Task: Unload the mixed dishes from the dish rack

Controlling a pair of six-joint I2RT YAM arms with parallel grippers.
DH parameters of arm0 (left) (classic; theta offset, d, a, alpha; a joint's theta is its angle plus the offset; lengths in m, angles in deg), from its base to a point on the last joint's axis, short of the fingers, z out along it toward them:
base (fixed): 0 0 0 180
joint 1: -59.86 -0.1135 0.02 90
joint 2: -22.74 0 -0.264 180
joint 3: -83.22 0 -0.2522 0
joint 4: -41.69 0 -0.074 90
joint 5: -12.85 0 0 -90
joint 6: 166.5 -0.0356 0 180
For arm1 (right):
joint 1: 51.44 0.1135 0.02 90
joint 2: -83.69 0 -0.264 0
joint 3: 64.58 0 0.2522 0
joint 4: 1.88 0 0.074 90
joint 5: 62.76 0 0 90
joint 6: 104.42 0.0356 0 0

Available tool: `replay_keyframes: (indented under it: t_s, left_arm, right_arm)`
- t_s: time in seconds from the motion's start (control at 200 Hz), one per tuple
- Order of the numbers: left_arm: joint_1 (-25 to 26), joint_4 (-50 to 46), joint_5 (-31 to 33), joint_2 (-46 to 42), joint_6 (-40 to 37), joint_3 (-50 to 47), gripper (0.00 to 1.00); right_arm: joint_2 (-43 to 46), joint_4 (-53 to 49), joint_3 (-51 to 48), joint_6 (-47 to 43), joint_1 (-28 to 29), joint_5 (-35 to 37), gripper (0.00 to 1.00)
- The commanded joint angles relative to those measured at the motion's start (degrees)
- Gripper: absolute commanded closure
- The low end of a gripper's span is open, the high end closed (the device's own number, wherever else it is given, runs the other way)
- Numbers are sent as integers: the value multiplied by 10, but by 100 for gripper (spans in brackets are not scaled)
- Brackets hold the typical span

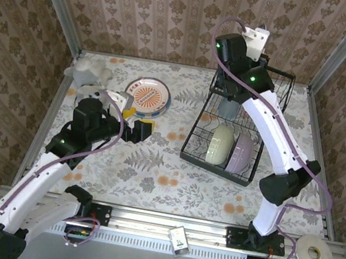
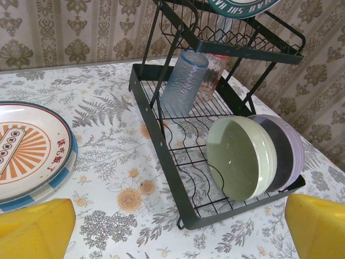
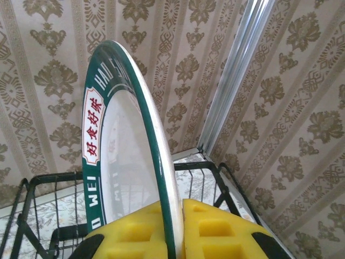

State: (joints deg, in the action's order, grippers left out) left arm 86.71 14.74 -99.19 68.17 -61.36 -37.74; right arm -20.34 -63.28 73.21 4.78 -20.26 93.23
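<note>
Above the rack (image 2: 159, 154), a plate (image 3: 124, 162) is being clamped by its thin rim in the right fingers (image 3: 226, 232), so slipping is being risked; the left fingers (image 2: 38, 226) are being held apart.

Green bowl (image 2: 240, 159) and lavender bowl (image 2: 291, 148) stand edgewise in the dish rack (image 2: 156, 141), green-rimmed plate (image 3: 121, 162) upright above.

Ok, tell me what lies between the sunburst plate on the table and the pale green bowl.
Left wrist view: bare floral tablecloth, then the dish rack's black rail and empty wire slots; no dish between sunburst plate and pale green bowl.
</note>
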Motion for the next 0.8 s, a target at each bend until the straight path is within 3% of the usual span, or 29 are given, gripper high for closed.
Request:
replay_keyframes:
  t_s: [0.0,0.24,0.425,0.795]
  left_arm:
    - [-4,18,2,3,-6,-1,0]
    - [-25,26,-20,19,25,2,0]
    - [-33,44,-53,40,59,4,0]
    - [-35,94,-126,108,126,37,0]
  right_arm:
    - [68,42,-42,-10,0,10,100]
    - [224,99,-201,-2,-2,-100,100]
    - [319,64,-246,15,-2,-155,100]
    - [442,19,-349,53,-12,-384,100]
